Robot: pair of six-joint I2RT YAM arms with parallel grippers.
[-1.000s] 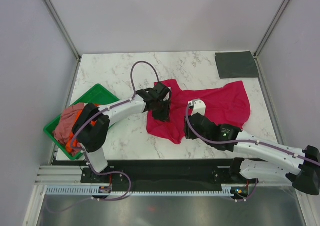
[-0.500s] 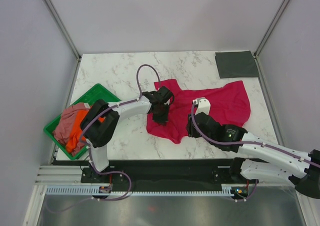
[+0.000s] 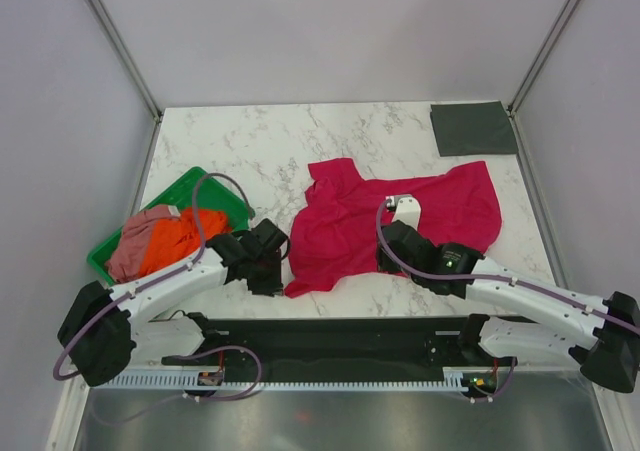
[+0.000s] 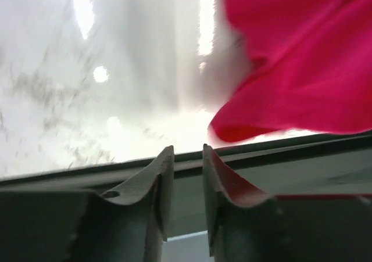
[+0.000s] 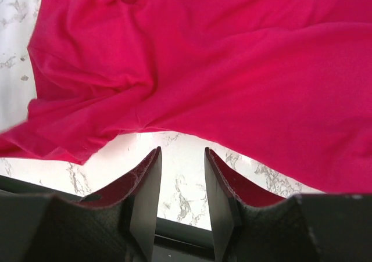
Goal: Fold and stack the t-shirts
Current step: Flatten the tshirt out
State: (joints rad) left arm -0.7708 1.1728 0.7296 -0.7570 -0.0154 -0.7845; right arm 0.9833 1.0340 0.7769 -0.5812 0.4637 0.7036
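Observation:
The crimson-red t-shirt (image 3: 420, 211) lies spread on the marble table, its lower left corner hanging near the front edge. It also shows in the left wrist view (image 4: 302, 58) and the right wrist view (image 5: 232, 58). My left gripper (image 3: 268, 271) sits low at the front edge, just left of that corner. Its jaws (image 4: 187, 151) stand a narrow gap apart with nothing between them. My right gripper (image 3: 392, 249) hovers at the shirt's near hem, open and empty (image 5: 182, 154). The dark grey t-shirt (image 3: 472, 128) lies folded at the back right. The orange t-shirt (image 3: 175, 246) and the dusty pink t-shirt (image 3: 135, 246) are heaped in the tray.
A green plastic tray (image 3: 215, 183) stands at the left edge of the table. The table's dark front rail (image 4: 279, 151) runs right under my left fingers. Grey walls enclose the table on three sides.
My left arm has swung from the shirt's upper left part back to the near front edge. The shirt's left side now lies drawn toward the front. My right gripper has hardly moved.

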